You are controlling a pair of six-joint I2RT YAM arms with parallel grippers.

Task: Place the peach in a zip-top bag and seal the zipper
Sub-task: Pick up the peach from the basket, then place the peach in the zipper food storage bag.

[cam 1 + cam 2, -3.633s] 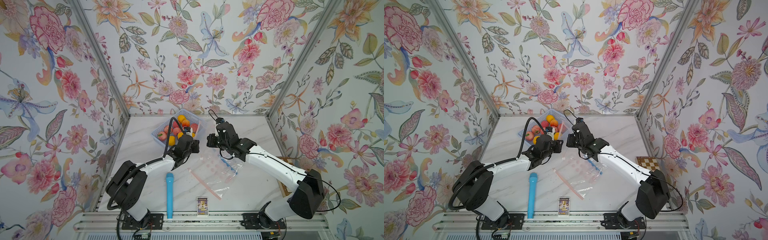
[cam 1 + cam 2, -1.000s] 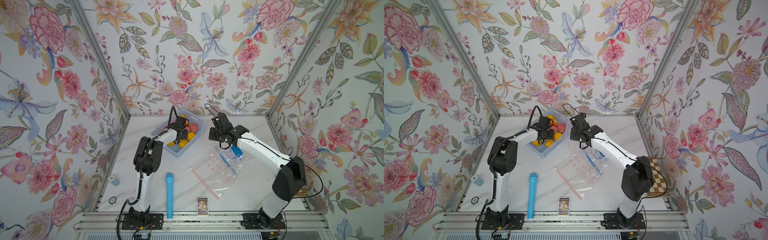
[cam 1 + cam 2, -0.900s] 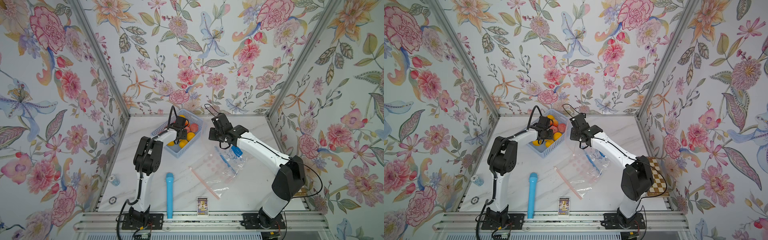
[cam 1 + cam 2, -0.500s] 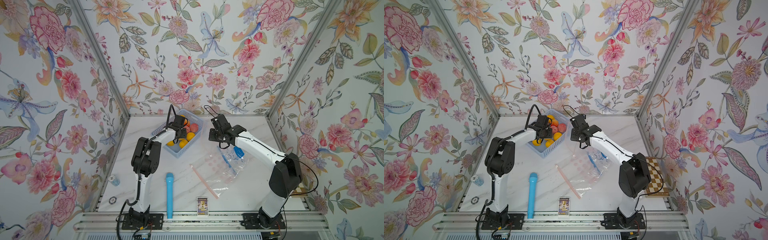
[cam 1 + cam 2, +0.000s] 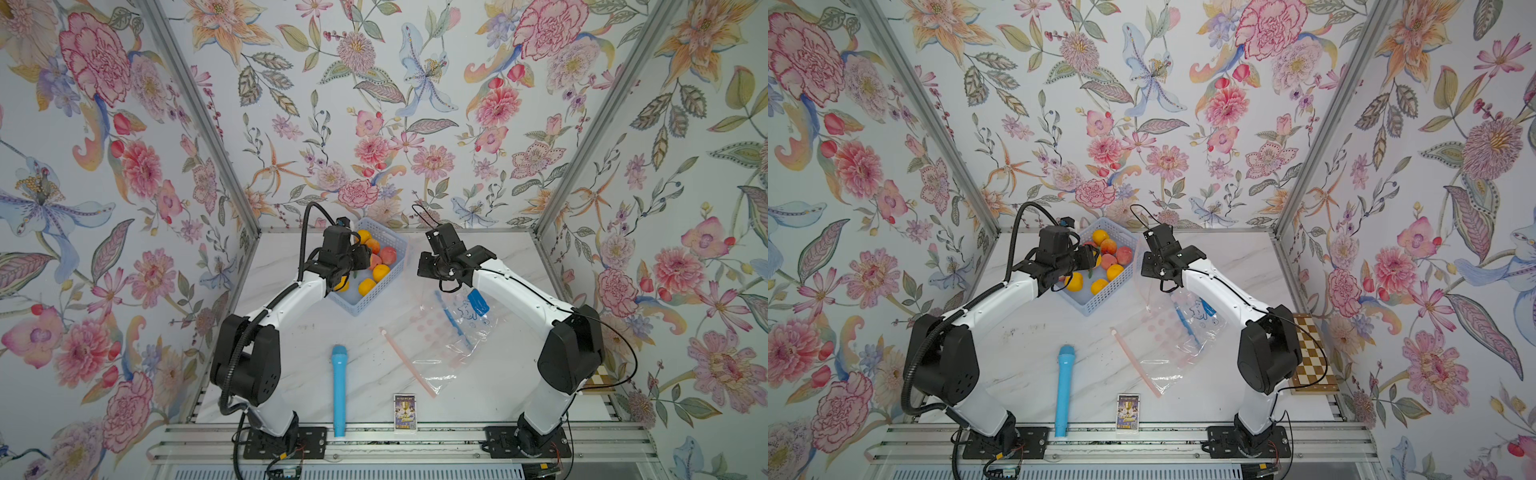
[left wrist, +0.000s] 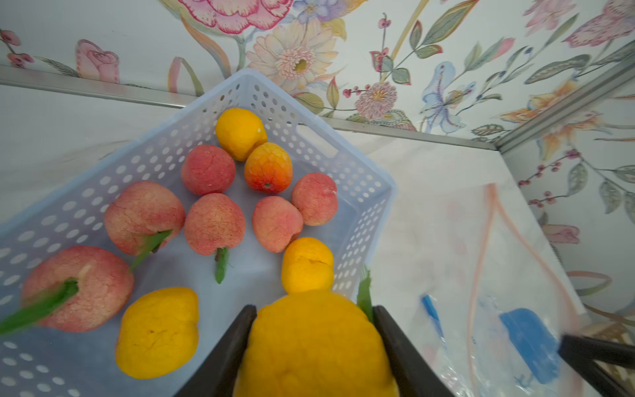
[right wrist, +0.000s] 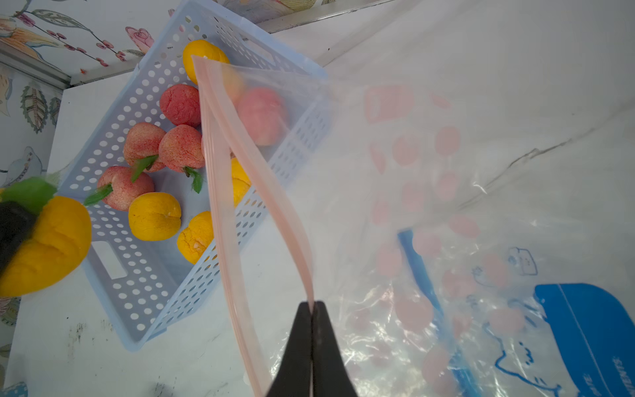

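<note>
My left gripper (image 6: 314, 309) is shut on a yellow peach (image 6: 314, 347) with a green leaf. It holds the peach over the near left side of the blue basket (image 5: 374, 305), in both top views (image 5: 1074, 282). The zip-top bag (image 5: 440, 345) lies clear on the marble, right of the basket. My right gripper (image 7: 312, 304) is shut on its pink zipper strip (image 7: 223, 172) and lifts one lip, so the mouth gapes toward the basket. In a top view the right gripper (image 5: 1148, 268) hangs just right of the basket.
The basket (image 6: 343, 165) holds several pink and yellow peaches. The bag's blue label (image 5: 478, 303) lies under the right arm. A blue cylinder (image 5: 338, 386) and a small card box (image 5: 404, 411) lie near the front edge. A checkerboard (image 5: 1310, 357) sits at the right.
The left arm went from the table's middle into the basket, then drew back toward the basket's near left side with the yellow peach. The right gripper kept its hold on the bag's lip.
</note>
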